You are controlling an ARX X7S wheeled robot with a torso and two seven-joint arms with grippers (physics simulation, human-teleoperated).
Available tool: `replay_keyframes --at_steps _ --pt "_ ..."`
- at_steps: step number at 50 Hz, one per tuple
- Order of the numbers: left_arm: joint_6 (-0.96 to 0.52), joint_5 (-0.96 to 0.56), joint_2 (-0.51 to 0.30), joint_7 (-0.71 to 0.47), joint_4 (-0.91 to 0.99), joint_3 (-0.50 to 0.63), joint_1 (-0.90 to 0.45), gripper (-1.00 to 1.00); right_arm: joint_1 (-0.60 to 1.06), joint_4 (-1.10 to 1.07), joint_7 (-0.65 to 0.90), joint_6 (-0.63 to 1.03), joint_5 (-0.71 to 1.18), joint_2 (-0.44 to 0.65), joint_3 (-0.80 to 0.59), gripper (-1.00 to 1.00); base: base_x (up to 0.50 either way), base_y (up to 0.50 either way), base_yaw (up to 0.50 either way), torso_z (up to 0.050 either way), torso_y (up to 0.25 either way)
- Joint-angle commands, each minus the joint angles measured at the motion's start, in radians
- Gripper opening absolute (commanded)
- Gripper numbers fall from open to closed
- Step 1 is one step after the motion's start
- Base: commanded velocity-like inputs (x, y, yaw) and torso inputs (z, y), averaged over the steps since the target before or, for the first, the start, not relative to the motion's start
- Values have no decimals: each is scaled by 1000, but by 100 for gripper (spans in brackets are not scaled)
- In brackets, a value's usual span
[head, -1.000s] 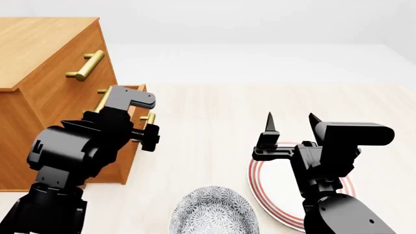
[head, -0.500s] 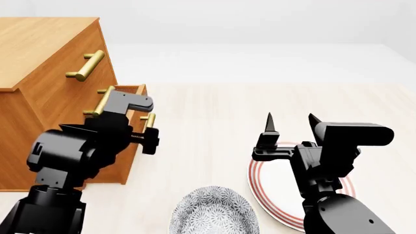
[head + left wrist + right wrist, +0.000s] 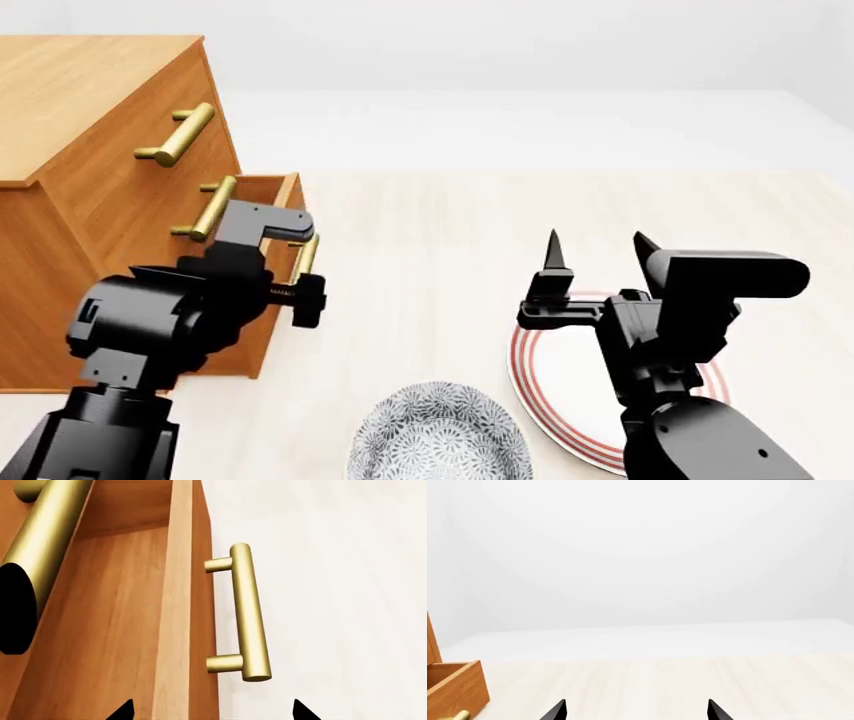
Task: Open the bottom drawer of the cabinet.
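Observation:
The cabinet [image 3: 94, 120] stands at the left in the head view. Its bottom drawer [image 3: 278, 205] is pulled partly out, and its brass bar handle [image 3: 306, 257] is free. My left gripper [image 3: 296, 292] is open and empty, just short of that handle. In the left wrist view the handle [image 3: 248, 612] lies ahead of my left gripper [image 3: 212, 711], whose two tips stand wide apart on either side of the drawer's front board [image 3: 190, 605]. My right gripper [image 3: 597, 255] is open and empty above the plate. It faces bare floor in the right wrist view [image 3: 636, 711].
A red-striped white plate [image 3: 547, 390] lies under my right arm. A speckled grey bowl [image 3: 438, 435] sits at the front middle. The middle drawer's handle [image 3: 211, 208] and the top drawer's handle [image 3: 178, 133] stick out above the bottom drawer.
My left gripper has moved slightly down toward the bottom drawer's handle, which now shows more fully. The drawer and my right arm have not moved.

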Motion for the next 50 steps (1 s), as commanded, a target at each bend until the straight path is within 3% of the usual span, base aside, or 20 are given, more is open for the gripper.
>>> replay_keyframes --at_steps 1,31,50 --pt "22 2 2 3 -35 4 4 100 -2 -1 3 -3 1 2 -3 100 0 0 0 0 0" --pt "43 2 11 13 -127 16 -9 100 -2 -2 11 -6 9 8 -7 100 0 0 0 0 0" --pt "-40 -67 -4 72 -35 21 8 100 5 1 14 -9 13 11 -12 100 0 0 0 0 0"
